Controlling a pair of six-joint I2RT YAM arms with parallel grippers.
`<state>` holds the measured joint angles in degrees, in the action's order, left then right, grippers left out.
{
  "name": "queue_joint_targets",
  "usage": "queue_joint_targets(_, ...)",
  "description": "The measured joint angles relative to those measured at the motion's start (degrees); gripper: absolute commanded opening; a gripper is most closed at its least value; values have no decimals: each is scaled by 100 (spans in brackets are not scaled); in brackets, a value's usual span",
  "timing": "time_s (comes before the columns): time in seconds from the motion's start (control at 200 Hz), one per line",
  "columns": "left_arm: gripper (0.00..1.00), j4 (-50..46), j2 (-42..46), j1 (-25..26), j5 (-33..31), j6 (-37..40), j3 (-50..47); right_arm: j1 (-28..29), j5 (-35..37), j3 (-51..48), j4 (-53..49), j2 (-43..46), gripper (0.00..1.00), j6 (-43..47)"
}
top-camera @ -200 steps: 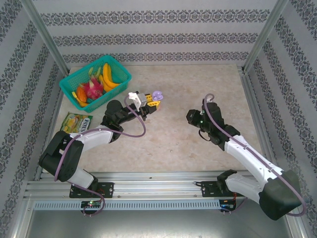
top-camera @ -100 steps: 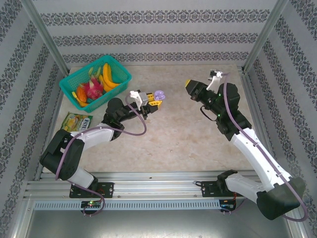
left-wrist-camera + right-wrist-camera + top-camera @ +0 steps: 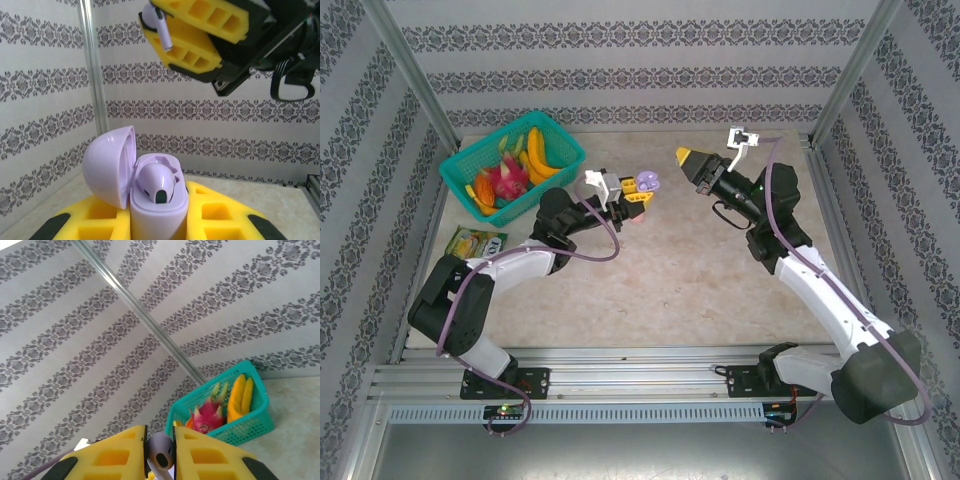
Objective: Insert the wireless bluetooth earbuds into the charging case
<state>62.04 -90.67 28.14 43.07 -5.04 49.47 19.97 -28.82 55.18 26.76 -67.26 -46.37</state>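
The lilac charging case (image 3: 159,212) stands upright between my left gripper's yellow fingers (image 3: 227,215), its lid (image 3: 107,162) hinged open to the left. One lilac earbud (image 3: 156,182) sits in a socket of the case. From above, my left gripper (image 3: 638,187) holds the case (image 3: 647,181) off the table at centre left. My right gripper (image 3: 685,157) hangs in the air just right of it, shut on a second lilac earbud (image 3: 161,452). In the left wrist view, that earbud (image 3: 160,27) and the right gripper (image 3: 195,35) are above the open case.
A teal basket (image 3: 510,165) of toy fruit stands at the back left, also in the right wrist view (image 3: 220,410). A green packet (image 3: 475,243) lies at the left edge. Patterned walls and metal posts (image 3: 415,75) close in the table.
My right arm has risen higher above the mid-right table and swung up and left towards the case, carrying the earbud. My left gripper has risen slightly with the case.
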Motion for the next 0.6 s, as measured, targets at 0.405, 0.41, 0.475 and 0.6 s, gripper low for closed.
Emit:
queue_joint_targets(0.405,0,164,-227,37,-20,-299,264,146,-216,-138,612,-297,17,-195)
queue_joint_targets(0.41,0,164,-227,37,-20,-299,267,155,-216,-138,614,-302,17,-195)
queue_joint_targets(0.475,0,164,-227,37,-22,-302,286,216,-221,-151,667,-330,17,-195)
queue_joint_targets(0.6,0,173,-227,39,-22,-302,310,291,-236,-223,741,-385,17,-197)
